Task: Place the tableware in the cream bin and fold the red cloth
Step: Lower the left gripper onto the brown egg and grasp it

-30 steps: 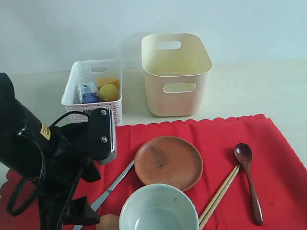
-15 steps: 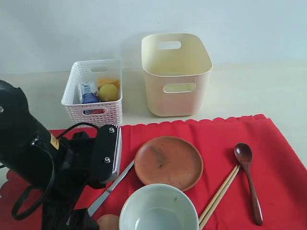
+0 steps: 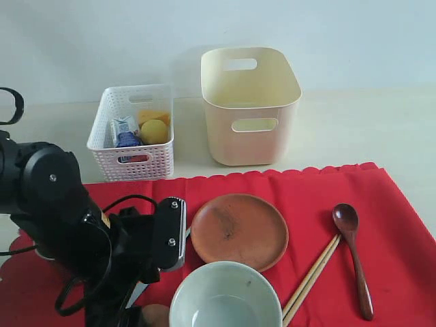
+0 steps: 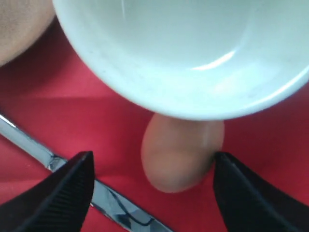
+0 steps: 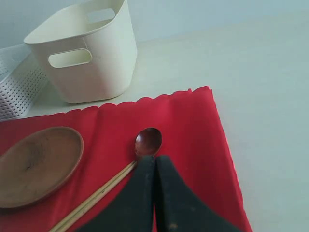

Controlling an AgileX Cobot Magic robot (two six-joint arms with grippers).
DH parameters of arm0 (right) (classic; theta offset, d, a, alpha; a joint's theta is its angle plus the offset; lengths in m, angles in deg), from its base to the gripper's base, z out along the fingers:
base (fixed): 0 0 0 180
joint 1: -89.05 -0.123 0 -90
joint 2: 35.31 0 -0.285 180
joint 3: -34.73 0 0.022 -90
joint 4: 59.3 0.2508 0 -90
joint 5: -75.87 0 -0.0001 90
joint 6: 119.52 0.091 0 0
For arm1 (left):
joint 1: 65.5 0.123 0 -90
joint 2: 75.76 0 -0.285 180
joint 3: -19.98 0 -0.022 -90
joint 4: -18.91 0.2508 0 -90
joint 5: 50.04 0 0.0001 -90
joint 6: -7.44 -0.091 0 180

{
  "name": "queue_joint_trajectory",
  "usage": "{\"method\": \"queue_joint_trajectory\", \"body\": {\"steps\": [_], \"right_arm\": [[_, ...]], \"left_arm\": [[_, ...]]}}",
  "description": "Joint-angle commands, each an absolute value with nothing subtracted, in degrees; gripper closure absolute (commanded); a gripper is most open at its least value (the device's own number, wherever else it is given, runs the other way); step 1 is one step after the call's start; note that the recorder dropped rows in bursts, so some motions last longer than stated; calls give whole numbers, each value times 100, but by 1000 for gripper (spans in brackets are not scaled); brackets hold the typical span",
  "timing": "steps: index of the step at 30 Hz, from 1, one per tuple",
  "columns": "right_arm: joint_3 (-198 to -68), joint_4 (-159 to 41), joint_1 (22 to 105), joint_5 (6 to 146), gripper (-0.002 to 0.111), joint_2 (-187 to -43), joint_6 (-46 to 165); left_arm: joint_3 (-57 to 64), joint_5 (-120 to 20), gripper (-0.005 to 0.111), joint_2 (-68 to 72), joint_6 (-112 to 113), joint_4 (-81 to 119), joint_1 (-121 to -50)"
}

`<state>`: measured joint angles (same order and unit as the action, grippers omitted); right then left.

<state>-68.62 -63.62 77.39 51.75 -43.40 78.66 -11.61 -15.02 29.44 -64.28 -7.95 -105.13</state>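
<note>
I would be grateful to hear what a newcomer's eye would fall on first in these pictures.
The bright red cloth across the front of the table stands out, with a brown plate and a pale green bowl on it. At its left, the left gripper is open around an egg beside the bowl. Behind the cloth stands a tall cream bin.

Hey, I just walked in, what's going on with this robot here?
The left end effector is open, straddling an egg on the red cloth, beside the pale green bowl and the knife. The right end effector is shut, held back and pointing toward the wooden spoon and chopsticks. The plate and the rest lie on the cloth; nothing shows inside the cream bin yet.
</note>
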Motion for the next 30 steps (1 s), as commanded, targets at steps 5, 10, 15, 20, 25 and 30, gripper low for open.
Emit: {"method": "queue_joint_trajectory", "body": {"steps": [5,10,15,20,25,30], "right_arm": [[-6847,-6415,7768,5218,108,-4309,7873],[-6847,-6415,7768,5218,108,-4309,7873],[-6847,-6415,7768,5218,108,-4309,7873],[-6847,-6415,7768,5218,108,-4309,7873],[-6847,-6415,7768,5218,108,-4309,7873],[-6847,-6415,7768,5218,108,-4309,7873]], "left_arm": [[-1167,-1626,40,3239,-6878,-1314,-10555],[-1167,-1626,52,3272,-6877,-1324,-10555],[-1167,-1626,100,3272,-6877,-1324,-10555],[-1167,-1530,107,3231,-6856,-1148,-10555],[-1167,-1354,107,2788,-6379,-568,-10555],[-1167,-1291,107,2114,-5920,-86,-10542]]}}
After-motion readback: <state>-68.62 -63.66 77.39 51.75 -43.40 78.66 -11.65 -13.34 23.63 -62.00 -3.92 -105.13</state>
